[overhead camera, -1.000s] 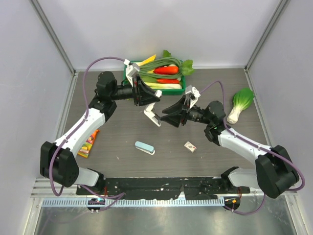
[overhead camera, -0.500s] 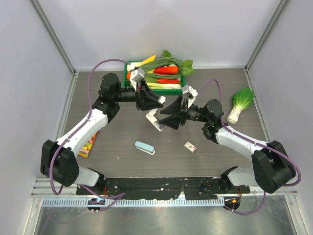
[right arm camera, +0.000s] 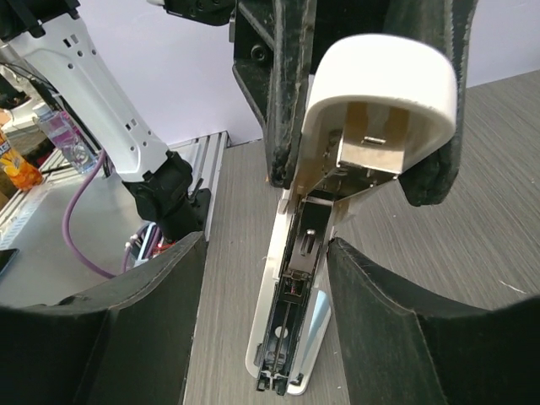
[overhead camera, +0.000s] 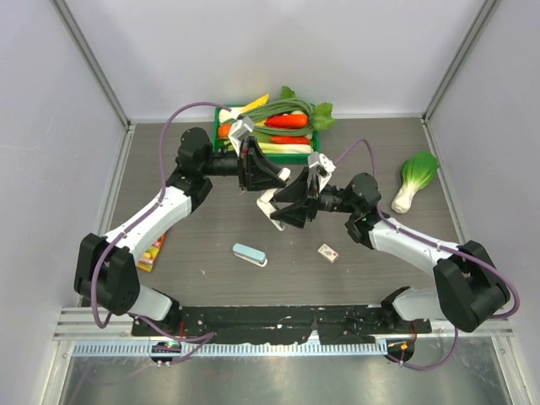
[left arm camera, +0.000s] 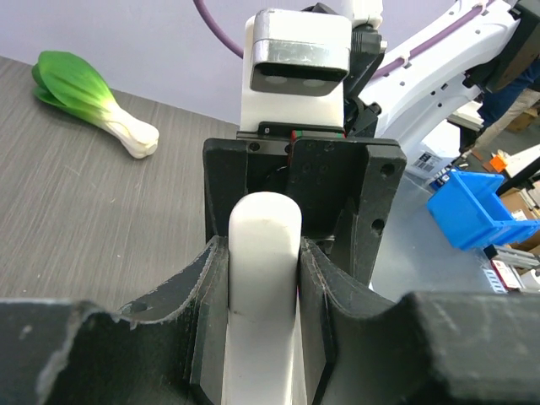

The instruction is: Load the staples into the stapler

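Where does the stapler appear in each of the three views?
Top external: the stapler hangs open at the centre.
Left wrist: its white top is at lower centre, clamped by the left gripper.
Right wrist: it fills the centre, opened, with its magazine showing.
Shared landmark: the left gripper clamping it.

Robotics lab, walled test cell (overhead camera: 278, 51), blue bin (left arm camera: 472, 211)

From above I can make out only the white tip and white lower end of the stapler (overhead camera: 270, 207); the rest is hidden beneath the left gripper (overhead camera: 274, 179) and the right gripper (overhead camera: 283, 211). On the left wrist camera its near end runs off the bottom edge, and the fingers (left arm camera: 209, 321) cover both its sides. The print on the staples (overhead camera: 328, 252) is too small to read, and the left arm (overhead camera: 156, 215) covers part of the candy bag (overhead camera: 150, 253).
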